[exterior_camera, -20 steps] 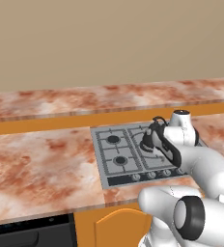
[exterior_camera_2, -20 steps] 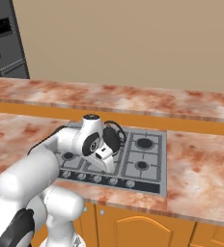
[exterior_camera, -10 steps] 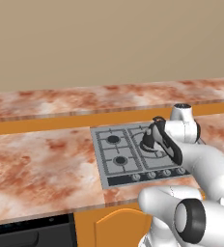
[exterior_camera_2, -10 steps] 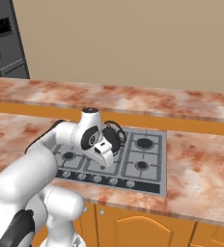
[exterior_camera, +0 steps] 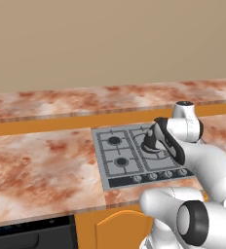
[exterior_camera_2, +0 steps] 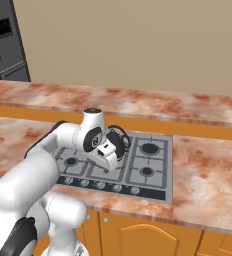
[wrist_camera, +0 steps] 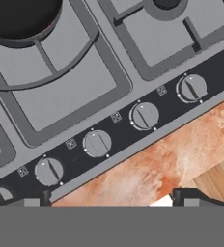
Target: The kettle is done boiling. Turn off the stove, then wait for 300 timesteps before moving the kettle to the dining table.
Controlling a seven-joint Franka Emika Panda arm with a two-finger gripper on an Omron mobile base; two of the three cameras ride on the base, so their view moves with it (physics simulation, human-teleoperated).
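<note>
Kitchen: gas stove [exterior_camera: 134,155] set in marbled worktop [exterior_camera: 42,168], orange cabinet doors [exterior_camera_2: 138,237], fridge [exterior_camera_2: 8,42].

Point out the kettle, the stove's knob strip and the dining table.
kettle [exterior_camera_2: 119,141]: right base view, black body.
knob strip [wrist_camera: 121,131]: hand view, dark panel between knobs.
dining table [exterior_camera: 76,99]: not in view.

The marbled reddish worktop [exterior_camera: 42,170] carries the grey stove [exterior_camera: 116,168] set flat into it, with the black kettle [exterior_camera: 150,142] sitting on the middle burner and the dark strip of knobs [wrist_camera: 115,132] running along the stove's front edge beside the worktop's marbled rim.
</note>
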